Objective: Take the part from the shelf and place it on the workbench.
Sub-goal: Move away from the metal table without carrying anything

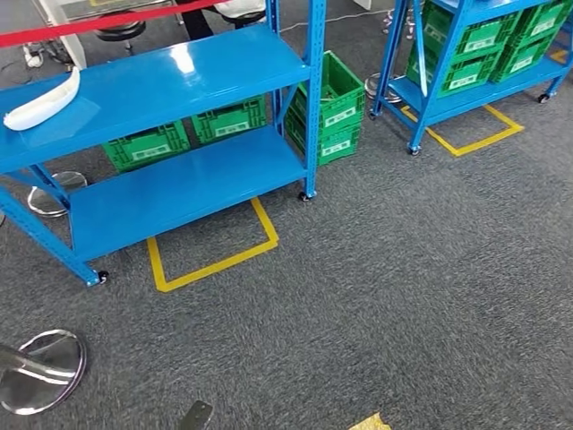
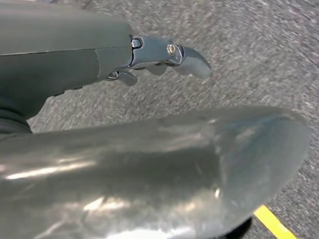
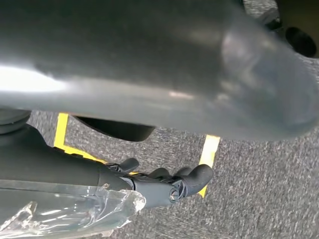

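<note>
On the blue shelf [image 1: 169,85] ahead, the white part [image 1: 42,102] is lying untouched, so fetching and placing are both waiting. By my wrists, my left hand [image 2: 158,57] and right hand [image 3: 165,184] are hanging over carpet, fingers loosely extended, holding nothing.

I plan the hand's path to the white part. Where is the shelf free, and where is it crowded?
Free: the top board, bare from the white part to the right post. The lower board's front is also bare. Crowded: behind it, green crates.
</note>
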You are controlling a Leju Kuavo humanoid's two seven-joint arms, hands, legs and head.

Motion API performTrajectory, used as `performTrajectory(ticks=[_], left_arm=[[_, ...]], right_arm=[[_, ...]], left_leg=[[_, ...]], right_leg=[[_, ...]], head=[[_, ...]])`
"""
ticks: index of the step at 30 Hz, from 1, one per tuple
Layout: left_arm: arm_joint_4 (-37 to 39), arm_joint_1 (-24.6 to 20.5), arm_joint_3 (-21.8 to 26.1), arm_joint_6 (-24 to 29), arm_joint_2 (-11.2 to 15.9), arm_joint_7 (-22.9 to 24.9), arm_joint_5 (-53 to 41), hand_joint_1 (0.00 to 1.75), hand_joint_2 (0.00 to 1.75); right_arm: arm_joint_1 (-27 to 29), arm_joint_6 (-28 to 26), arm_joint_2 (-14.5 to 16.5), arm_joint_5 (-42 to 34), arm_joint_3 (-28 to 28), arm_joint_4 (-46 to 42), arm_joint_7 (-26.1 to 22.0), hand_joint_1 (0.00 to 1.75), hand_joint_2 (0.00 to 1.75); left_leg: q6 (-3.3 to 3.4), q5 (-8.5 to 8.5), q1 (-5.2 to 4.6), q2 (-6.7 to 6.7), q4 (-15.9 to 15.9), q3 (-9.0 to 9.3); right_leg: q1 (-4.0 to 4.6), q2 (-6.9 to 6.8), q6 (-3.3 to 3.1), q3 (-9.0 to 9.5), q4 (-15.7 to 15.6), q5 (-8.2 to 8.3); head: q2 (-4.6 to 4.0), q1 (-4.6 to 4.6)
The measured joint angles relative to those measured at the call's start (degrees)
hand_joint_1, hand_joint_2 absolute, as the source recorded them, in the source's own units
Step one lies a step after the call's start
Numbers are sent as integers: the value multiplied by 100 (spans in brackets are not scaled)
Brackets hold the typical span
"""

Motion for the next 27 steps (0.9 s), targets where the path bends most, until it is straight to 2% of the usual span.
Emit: performTrajectory(ticks=[2, 3, 4, 5, 6, 7, 8, 9, 10, 11, 12, 13, 14, 15, 16, 17, 18, 19, 20, 21, 22, 23, 24, 26, 27], left_arm=[[0, 5, 4, 37, -4, -3, -51, 0, 0], [0, 5, 5, 47, -4, -8, -69, 0, 0], [0, 8, 5, 51, -4, -16, -83, 0, 0], [0, 17, 6, 52, -4, -27, -98, 0, 0], [0, 28, 8, 54, -4, -39, -110, 0, 0], [0, 40, 9, 56, -4, -55, -122, 0, 0], [0, 50, 11, 58, -4, -72, -132, 0, 0], [0, 61, 12, 59, -5, -90, -140, 0, 0], [0, 76, 13, 59, -6, -106, -146, 0, 0], [0, 90, 13, 59, -9, -119, -149, 0, 0], [0, 97, 13, 59, -14, -127, -150, 0, 0], [0, 90, 13, 59, -18, -131, -150, 0, 0], [0, 67, 12, 60, -23, -135, -150, 0, 0], [0, 46, 12, 61, -25, -137, -150, 0, 0], [0, 29, 12, 63, -26, -139, -150, 0, 0], [0, 21, 12, 64, -29, -140, -150, 0, 0], [0, 27, 12, 66, -32, -140, -151, 0, 0], [0, 35, 11, 67, -36, -140, -155, 0, 0], [0, 47, 11, 69, -40, -140, -162, 0, 0], [0, 58, 10, 71, -42, -140, -175, 0, 0], [0, 68, 10, 73, -43, -140, -191, 0, 0], [0, 75, 10, 73, -44, -142, -210, 0, 0], [0, 84, 8, 71, -45, -144, -229, 0, 0], [1, 113, 2, 63, -48, -154, -261, 0, 0], [1, 127, -2, 54, -52, -163, -279, 0, 0]], right_arm=[[40, -4, -17, -36, 1, 3, 2, 0, 0], [67, -10, -26, -47, 1, 5, 1, 0, 0], [90, -16, -35, -57, 0, 7, -1, 0, 0], [107, -25, -45, -69, -1, 9, -3, 0, 0], [121, -31, -53, -80, -2, 10, -8, 0, 0], [132, -36, -59, -91, -4, 11, -15, 0, 0], [144, -40, -64, -101, -8, 13, -25, 0, 0], [161, -43, -70, -108, -15, 18, -33, 0, 0], [178, -49, -75, -113, -21, 24, -43, 0, 0], [192, -54, -81, -116, -27, 31, -50, 0, 0], [194, -58, -88, -118, -31, 36, -55, 0, 0], [180, -62, -92, -118, -32, 36, -58, 0, 0], [152, -62, -96, -117, -33, 35, -60, 0, 0], [126, -62, -98, -116, -34, 34, -61, 0, 0], [104, -63, -98, -115, -34, 33, -66, 0, 0], [95, -65, -98, -115, -34, 33, -69, 0, 0], [107, -66, -98, -118, -34, 36, -71, 0, 0], [124, -67, -100, -121, -36, 38, -73, 0, 0], [150, -68, -102, -123, -37, 40, -74, 0, 0], [176, -69, -103, -127, -38, 43, -76, 0, 0], [196, -74, -104, -132, -40, 45, -81, 0, 0], [209, -82, -106, -141, -46, 46, -87, 0, 0], [217, -89, -108, -158, -56, 49, -90, 0, 0], [231, -84, -113, -197, -86, 82, -68, 0, 0], [223, -73, -114, -214, -106, 99, -35, 0, 0]], left_leg=[[-37, -246, -16, 329, 478, -249], [-55, -419, -14, 477, 867, -464], [-67, -541, -5, 556, 1243, -683], [-74, -561, 6, 596, 1495, -845], [-74, -450, 14, 617, 1562, -919], [-65, -222, 19, 642, 1437, -899], [-44, 68, 17, 696, 1177, -810], [-14, 297, -6, 831, 862, -671], [36, 355, -45, 969, 571, -496], [90, 293, -81, 1087, 367, -333], [138, 137, -111, 1151, 249, -193], [184, -28, -123, 1104, 201, -89], [216, -118, -101, 1019, 182, -7], [243, -197, -76, 932, 142, 96], [277, -268, -50, 851, 92, 214], [304, -336, -17, 768, 34, 354], [322, -410, 4, 688, -22, 493], [332, -483, 25, 586, -75, 631], [328, -560, 48, 469, -128, 781], [318, -640, 68, 355, -181, 937], [302, -727, 89, 245, -229, 1098], [281, -822, 109, 142, -265, 1255], [255, -928, 128, 55, -290, 1397], [194, -1172, 141, -83, -289, 1626], [158, -1294, 143, -135, -313, 1716]], right_leg=[[-5, -178, -32, 63, -42, 26], [-3, -269, -35, 96, -54, 11], [-1, -358, -28, 128, -61, -16], [-2, -447, -18, 167, -70, -52], [-3, -535, -5, 223, -84, -97], [-3, -618, 11, 298, -109, -148], [-1, -696, 31, 394, -146, -205], [14, -766, 58, 501, -195, -273], [28, -825, 95, 633, -259, -348], [42, -879, 141, 784, -342, -424], [50, -922, 190, 953, -426, -478], [46, -951, 250, 1088, -447, -466], [39, -960, 306, 1114, -321, -379], [32, -887, 353, 1007, -4, -234], [26, -756, 393, 762, 451, -95], [14, -594, 410, 425, 957, -54], [3, -433, 411, 74, 1376, -154], [-9, -341, 409, -251, 1635, -383], [-17, -300, 415, -547, 1758, -683], [-21, -292, 433, -794, 1745, -961], [-24, -290, 458, -1002, 1632, -1129], [-29, -277, 487, -1177, 1438, -1101], [-39, -233, 509, -1315, 1164, -802], [-87, -45, 508, -1519, 529, 408], [-100, 26, 469, -1554, 350, 883]], head=[[-1, -52], [-1, -79], [-1, -81], [-1, -83], [-1, -84], [-1, -85], [-1, -85], [-1, -85], [0, -81], [0, -72], [1, -67], [1, -59], [2, -57], [1, -49], [1, -31], [1, -15], [1, 6], [1, 19], [1, 27], [1, 34], [1, 42], [1, 50], [1, 59], [0, 118], [0, 133]])
